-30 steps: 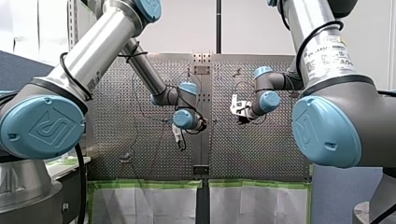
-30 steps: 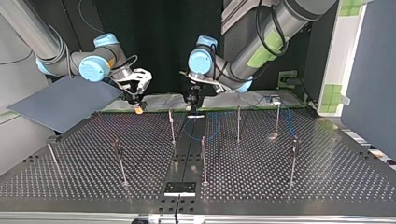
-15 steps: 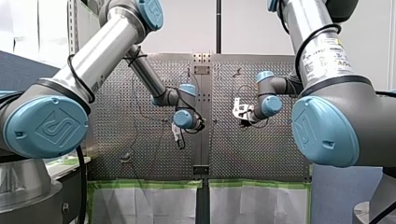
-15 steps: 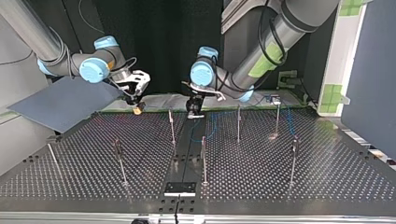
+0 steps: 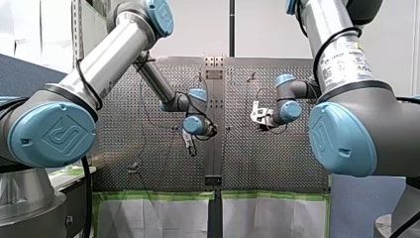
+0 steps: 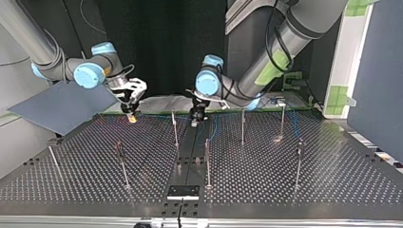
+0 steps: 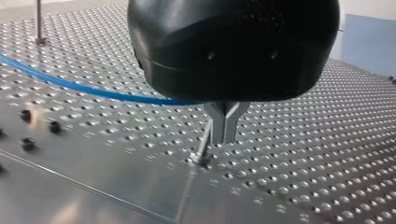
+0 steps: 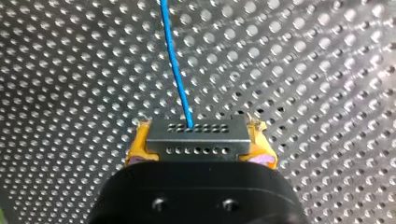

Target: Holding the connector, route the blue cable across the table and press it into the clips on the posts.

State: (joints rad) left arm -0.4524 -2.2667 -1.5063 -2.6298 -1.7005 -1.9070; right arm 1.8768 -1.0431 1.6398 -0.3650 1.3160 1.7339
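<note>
My right gripper (image 8: pixel 198 144) is shut with its yellow pads on the grey connector (image 8: pixel 196 135). The blue cable (image 8: pixel 175 65) leaves the connector ahead of it. In the top view this gripper (image 6: pixel 130 117) hangs low over the perforated table (image 6: pixel 309 190) at the far left. The cable (image 6: pixel 159 115) runs from there to my left gripper (image 6: pixel 195 119) near the far middle. My left gripper (image 7: pixel 224 130) has its metal fingers shut. The cable (image 7: pixel 70 84) reaches their root, and the black body hides it there. A thin post stands between the grippers.
More posts (image 6: pixel 207 161) (image 6: pixel 242 126) (image 6: pixel 299 161) (image 6: pixel 122 164) are spread over the table. A black plate (image 6: pixel 183 191) sits at the near edge. A grey-blue sheet (image 6: pixel 62 104) leans at the top view's left. The cable's far end hangs near a post (image 6: pixel 282 116).
My right gripper has carried the connector toward the top view's left and lower. My left gripper has come down closer to the table. The cable between them has pulled straighter.
</note>
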